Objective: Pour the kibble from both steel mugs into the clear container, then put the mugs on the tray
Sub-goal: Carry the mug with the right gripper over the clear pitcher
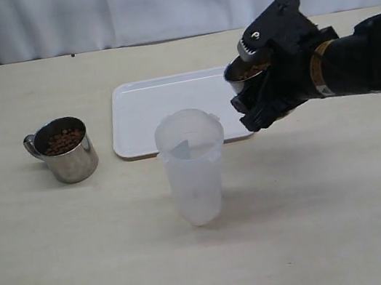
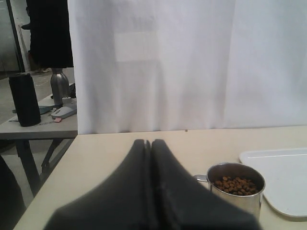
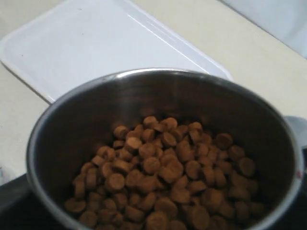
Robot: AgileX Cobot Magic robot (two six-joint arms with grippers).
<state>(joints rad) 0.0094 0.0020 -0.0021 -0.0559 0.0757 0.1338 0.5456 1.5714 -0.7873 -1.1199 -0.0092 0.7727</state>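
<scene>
Steel mugs (image 1: 68, 153) (image 1: 239, 81) two, container (image 1: 193, 168) one, tray (image 1: 163, 110) one

Lab, white curtain (image 1: 151, 2), pale worktable (image 1: 86, 264)

White curtain (image 1: 151, 2) hangs behind the pale wooden table (image 1: 86, 264).

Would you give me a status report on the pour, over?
Right jaws gripping full mug, raised beside clear container. Left jaws shut, empty. Second mug full, on table; container empty. Nothing in the way.
</scene>
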